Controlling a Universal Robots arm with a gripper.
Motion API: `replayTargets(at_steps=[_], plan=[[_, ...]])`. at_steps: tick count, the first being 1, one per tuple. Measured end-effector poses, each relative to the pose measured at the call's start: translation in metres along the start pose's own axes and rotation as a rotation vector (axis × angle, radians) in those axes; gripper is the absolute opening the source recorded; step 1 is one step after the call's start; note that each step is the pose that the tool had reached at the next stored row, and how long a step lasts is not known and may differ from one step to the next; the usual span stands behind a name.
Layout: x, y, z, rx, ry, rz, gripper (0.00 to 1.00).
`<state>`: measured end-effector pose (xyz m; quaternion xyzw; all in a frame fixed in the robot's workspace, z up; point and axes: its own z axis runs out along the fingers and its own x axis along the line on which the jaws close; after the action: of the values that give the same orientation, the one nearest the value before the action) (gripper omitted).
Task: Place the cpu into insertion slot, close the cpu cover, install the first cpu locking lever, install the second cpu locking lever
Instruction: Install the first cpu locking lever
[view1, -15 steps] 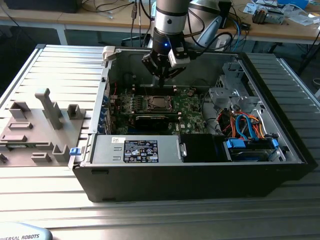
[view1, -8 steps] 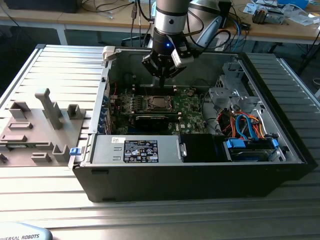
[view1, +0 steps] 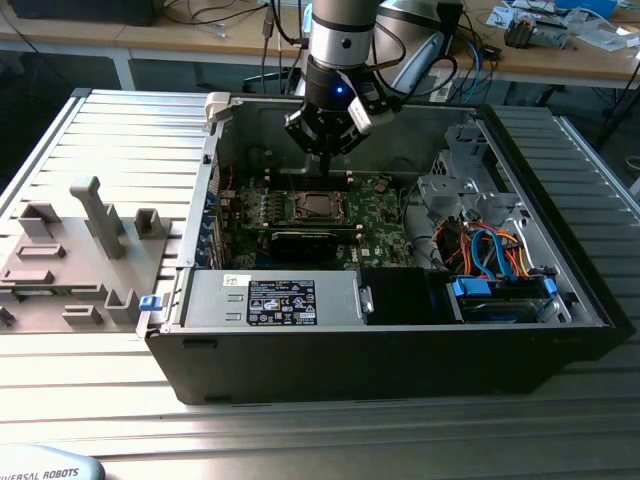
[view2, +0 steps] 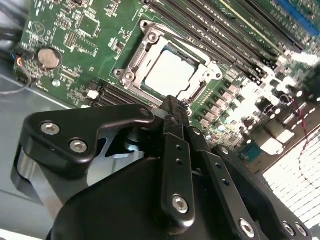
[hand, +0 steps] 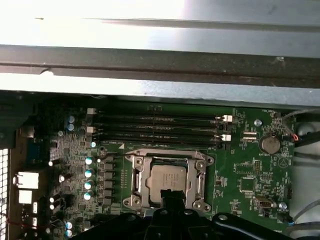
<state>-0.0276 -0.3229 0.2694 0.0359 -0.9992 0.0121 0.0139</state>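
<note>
Cpu (view2: 169, 74) seated in insertion slot (view2: 131, 64), cpu cover (view2: 150, 35) closed

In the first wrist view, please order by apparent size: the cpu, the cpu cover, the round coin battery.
1. cpu cover, the frame around the chip
2. cpu, inside the frame
3. round coin battery, clearly the smallest

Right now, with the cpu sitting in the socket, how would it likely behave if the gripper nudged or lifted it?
The cpu looks like a thin, flat metal-topped square, so probably stiff and light. Lying flat inside the insertion slot, it should not roll or tip. Its smooth top may be slippery under the gripper, which sits shut just above the socket's edge.
</note>
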Motion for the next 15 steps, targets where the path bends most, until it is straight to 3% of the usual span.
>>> replayTargets(at_steps=[4,6,8,11,15], plan=[[0.0000,0.0000,0.0000,0.0016,-0.0014,-0.058,0.11],[0.0006,0.0001,0.0000,0.0017,-0.0013,-0.057,0.11],[0.0006,0.0001,0.0001,0.0012,-0.0008,-0.038,0.11],[0.0006,0.0001,0.0005,-0.0006,0.0006,0.027,0.11],[0.0006,0.0001,0.0005,-0.0010,0.0008,0.033,0.11]])
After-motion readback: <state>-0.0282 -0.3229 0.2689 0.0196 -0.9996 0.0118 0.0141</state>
